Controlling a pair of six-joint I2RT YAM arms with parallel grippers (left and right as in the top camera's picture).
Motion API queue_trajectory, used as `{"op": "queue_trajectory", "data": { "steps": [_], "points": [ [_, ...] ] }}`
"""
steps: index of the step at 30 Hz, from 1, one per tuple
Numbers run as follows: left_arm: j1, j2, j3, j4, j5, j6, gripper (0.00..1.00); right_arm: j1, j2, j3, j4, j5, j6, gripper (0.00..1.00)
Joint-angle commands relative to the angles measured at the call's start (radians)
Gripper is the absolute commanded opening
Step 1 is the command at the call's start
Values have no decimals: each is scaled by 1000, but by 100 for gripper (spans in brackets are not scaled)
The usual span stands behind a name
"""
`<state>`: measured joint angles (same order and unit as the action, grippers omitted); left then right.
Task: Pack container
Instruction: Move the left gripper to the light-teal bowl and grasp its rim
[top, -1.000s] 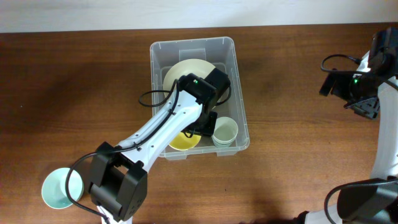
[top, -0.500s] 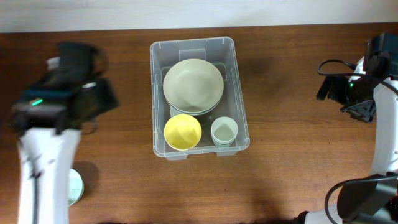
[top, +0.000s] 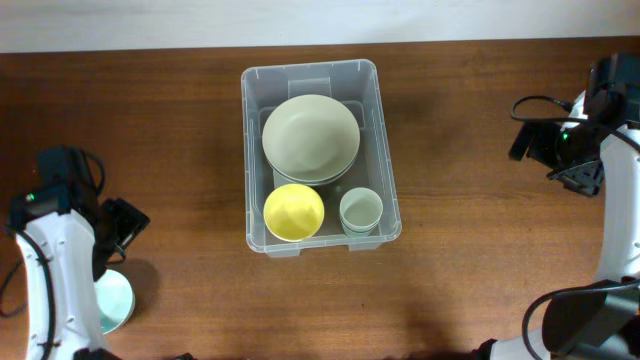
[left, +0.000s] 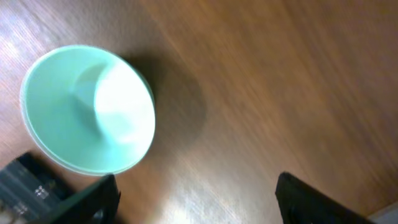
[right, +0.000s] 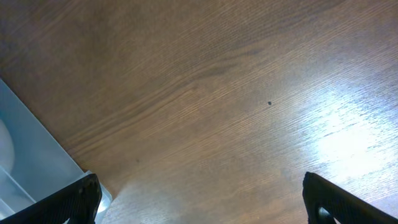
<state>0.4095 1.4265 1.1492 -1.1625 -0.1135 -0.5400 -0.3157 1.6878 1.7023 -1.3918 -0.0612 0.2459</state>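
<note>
Left pincer (left: 196, 186), right pincer (right: 200, 186) gape; seemingly empty.

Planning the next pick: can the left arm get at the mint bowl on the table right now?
Probably yes. The left gripper hangs open close to the mint bowl, which sits upright on the bare table with nothing beside it or over it.

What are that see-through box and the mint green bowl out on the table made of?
The container looks like clear, glossy plastic: you can see straight through its walls, and the rim is moulded and rounded. The mint bowl is smooth with a soft shine; it could be plastic or glazed ceramic, I cannot tell which.
</note>
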Motion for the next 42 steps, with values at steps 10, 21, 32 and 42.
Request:
{"op": "queue_trajectory", "data": {
  "steps": [10,21,32,42],
  "points": [
    [194,60,-233,225,31,-6,85,-5,3,-5,1,13,-5,99],
    [194,232,-233,291,65,-5,78,-5,3,-5,0,13,-6,99],
    [194,244,-233,310,66,-5,10,-5,3,-5,0,13,-5,99],
    [154,204,-164,308,270,27,1,-5,3,-5,0,13,-6,99]
  ]
}}
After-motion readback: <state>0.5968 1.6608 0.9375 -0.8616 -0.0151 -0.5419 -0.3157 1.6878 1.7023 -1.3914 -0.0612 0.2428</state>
